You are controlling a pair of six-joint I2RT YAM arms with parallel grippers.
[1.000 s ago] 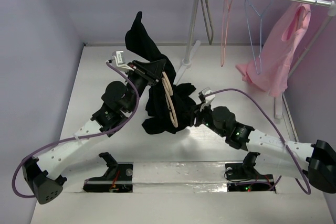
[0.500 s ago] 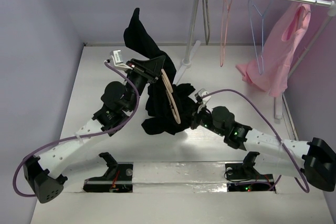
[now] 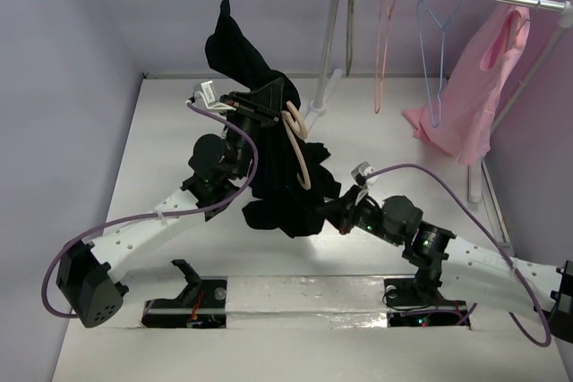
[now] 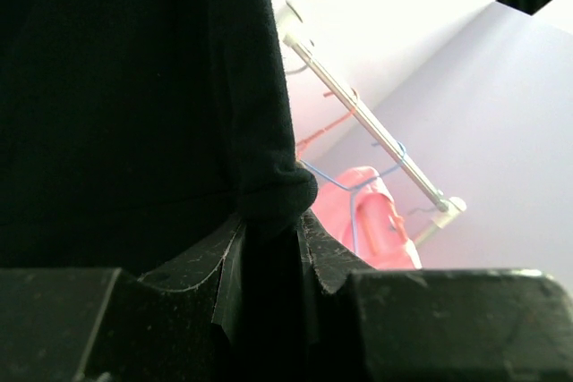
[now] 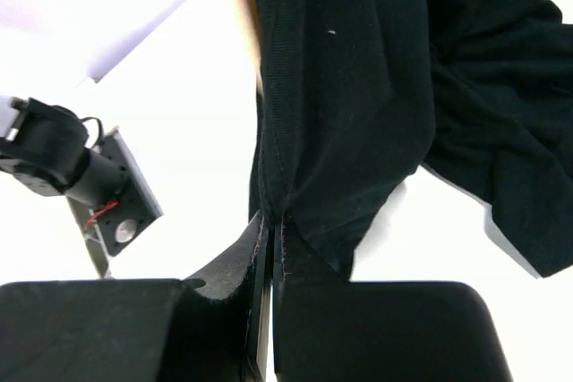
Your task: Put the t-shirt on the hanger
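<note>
Black t-shirt [image 3: 279, 181] is hanging in a bunched column over the middle of the table [image 3: 161, 131], with the tan hanger [image 3: 298, 142] showing against its right side. The left arm is reaching up and forward, elbow bent, its left gripper [image 3: 261, 106] pinching a fold of cloth near the top. The right arm is stretching low across the table, its right gripper [image 3: 333, 212] clamping the lower hem.

Hanger [image 3: 303, 165]: hook and one arm show, the rest hidden inside the t-shirt [image 3: 269, 145].
My left gripper [image 4: 269, 252]: pads covered by pinched t-shirt cloth.
My right arm base [image 3: 564, 300]: front right of t-shirt, fully in frame.
</note>
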